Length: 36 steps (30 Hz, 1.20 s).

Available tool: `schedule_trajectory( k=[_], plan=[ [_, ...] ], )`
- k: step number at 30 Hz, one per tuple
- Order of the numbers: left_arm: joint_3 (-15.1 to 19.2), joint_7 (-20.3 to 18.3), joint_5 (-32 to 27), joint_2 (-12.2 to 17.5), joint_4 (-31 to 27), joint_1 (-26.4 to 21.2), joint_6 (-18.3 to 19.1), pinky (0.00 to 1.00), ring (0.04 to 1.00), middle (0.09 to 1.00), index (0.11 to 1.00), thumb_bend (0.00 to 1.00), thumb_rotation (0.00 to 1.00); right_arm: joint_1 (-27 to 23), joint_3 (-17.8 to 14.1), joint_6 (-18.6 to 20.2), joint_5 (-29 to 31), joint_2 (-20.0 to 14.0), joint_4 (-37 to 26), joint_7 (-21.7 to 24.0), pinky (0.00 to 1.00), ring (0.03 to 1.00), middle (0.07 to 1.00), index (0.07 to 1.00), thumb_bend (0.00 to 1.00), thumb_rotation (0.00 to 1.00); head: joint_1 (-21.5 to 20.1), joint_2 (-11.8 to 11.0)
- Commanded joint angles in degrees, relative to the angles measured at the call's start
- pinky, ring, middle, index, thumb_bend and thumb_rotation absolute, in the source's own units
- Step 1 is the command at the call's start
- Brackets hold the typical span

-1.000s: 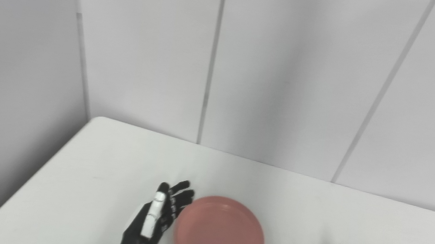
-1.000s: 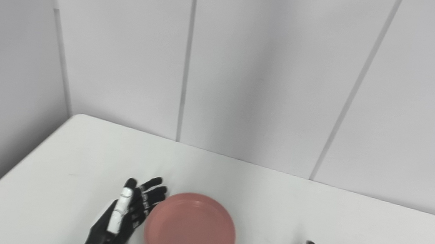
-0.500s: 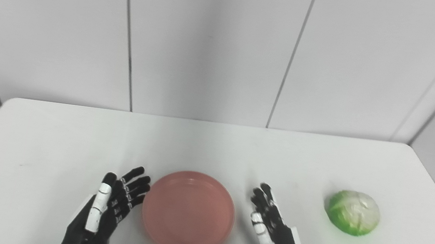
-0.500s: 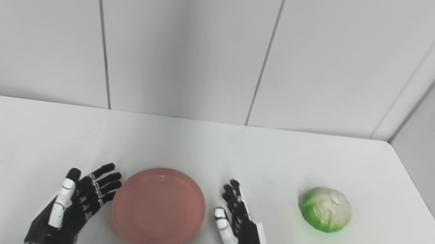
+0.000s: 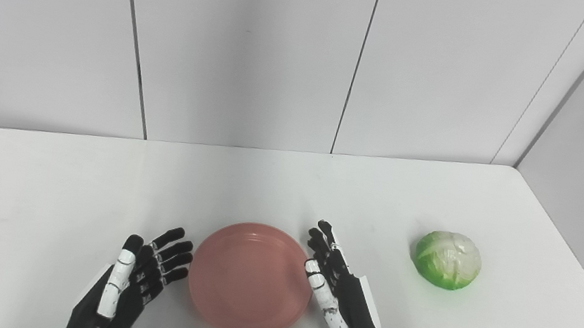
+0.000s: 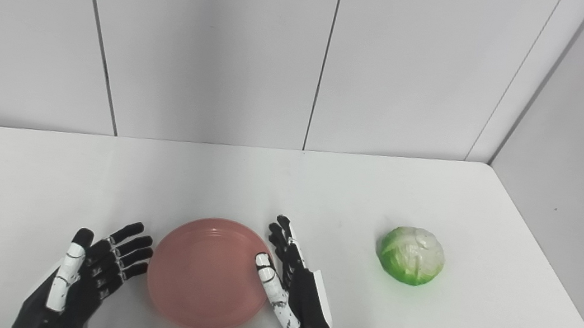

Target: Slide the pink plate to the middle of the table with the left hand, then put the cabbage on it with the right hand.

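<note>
Left eye view shows the pink plate (image 5: pixel 250 278) lying flat on the white bench (image 5: pixel 41 182), near the front edge and roughly at the middle of its width. The left hand (image 5: pixel 132 284) rests at the plate's 9 o'clock, fingers spread wide and holding nothing, its fingertips just beside the rim. The right hand (image 5: pixel 339 300) sits at the plate's 3 o'clock, also spread and empty, its thumb side touching or almost touching the rim; which of the two I cannot tell. The cabbage (image 5: pixel 448 260) sits alone toward 2 o'clock from the plate, well apart from both hands.

The slide looks about finished, so the step in hand is probably the reach for the cabbage. To do it well, the right hand should lift clear of the rim before swinging out toward 2 o'clock, so the plate is not nudged off its spot. The cabbage is round and may roll, so the fingers should come down over its crown and close around its widest part, not push at it from the side. The left hand can stay beside the rim as a stop.

Compared with half a second ago, the camera has swung, shifting the whole scene leftward in the picture. Beyond that, the right hand has closed in on the plate's rim, where a clear gap stood before.
</note>
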Motion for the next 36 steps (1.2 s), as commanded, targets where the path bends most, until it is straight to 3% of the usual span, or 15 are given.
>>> schedule_trajectory(
  k=[1, 6, 13, 18, 24, 29, 33, 36],
  plan=[
    [-0.21, -0.97, -0.24, -0.29, -0.89, 0.05, -1.81, 0.86, 0.859, 0.839, 0.824, 0.84, 0.93, -0.87, 0.02, 0.48, 0.55, 0.61, -2.29, -0.31, 0.98, 0.935, 0.935, 0.959, 0.67, 0.8, 0.52, 0.18],
    [-0.68, -0.67, 0.92, -0.97, -0.27, -0.41, -3.99, 0.89, 0.883, 0.865, 0.844, 0.83, 0.94, -1.16, -0.23, 0.42, 0.7, 0.14, -2.15, -0.12, 0.98, 0.936, 0.935, 0.96, 0.68, 0.8, 1.73, 0.42],
    [-2.63, -1.15, 2.81, -1.71, 0.77, -1.37, -6.44, 0.99, 0.994, 0.994, 0.992, 0.85, 0.91, -2.17, -1.4, -0.18, 1.81, -1.06, -2.02, 0.19, 0.97, 0.93, 0.939, 0.966, 0.64, 0.81, 6.2, 2.24],
    [-4.02, 3.64, 9.38, -5.06, 1.41, -1.22, -10.33, 1.0, 1.0, 1.0, 1.0, 0.82, 0.95, -2.93, -3.49, -0.66, 2.93, -3.93, -2.3, 0.64, 0.95, 0.924, 0.938, 0.962, 0.63, 0.83, 11.61, 3.78],
    [-4.81, 9.36, 17.01, -8.64, 2.04, -1.1, -13.29, 1.0, 1.0, 1.0, 1.0, 0.78, 0.99, -4.13, -6.3, 1.0, 7.23, -6.67, -2.07, 1.3, 1.0, 0.928, 0.927, 0.956, 0.72, 0.78, 15.09, 4.44],
    [-4.22, 12.74, 19.58, -11.26, 3.48, -1.54, -14.98, 1.0, 1.0, 1.0, 1.0, 0.75, 0.99, -5.0, -7.98, -0.93, 7.14, -10.06, -0.49, 1.4, 1.0, 0.934, 0.934, 0.948, 0.73, 0.78, 17.88, 4.74],
    [-4.82, 12.63, 20.4, -11.38, 4.03, -1.97, -15.05, 1.0, 1.0, 1.0, 1.0, 0.76, 1.0, -5.89, -9.6, -2.21, 7.4, -12.24, 0.4, 1.52, 1.0, 0.94, 0.929, 0.933, 0.76, 0.74, 18.08, 4.31],
    [-4.9, 12.71, 20.83, -11.56, 4.64, -2.35, -15.69, 1.0, 1.0, 1.0, 1.0, 0.75, 1.0, -7.32, -10.69, -6.82, 4.77, -15.14, 3.32, 1.49, 1.0, 0.932, 0.926, 0.942, 0.73, 0.74, 18.24, 3.96]
  ],
)
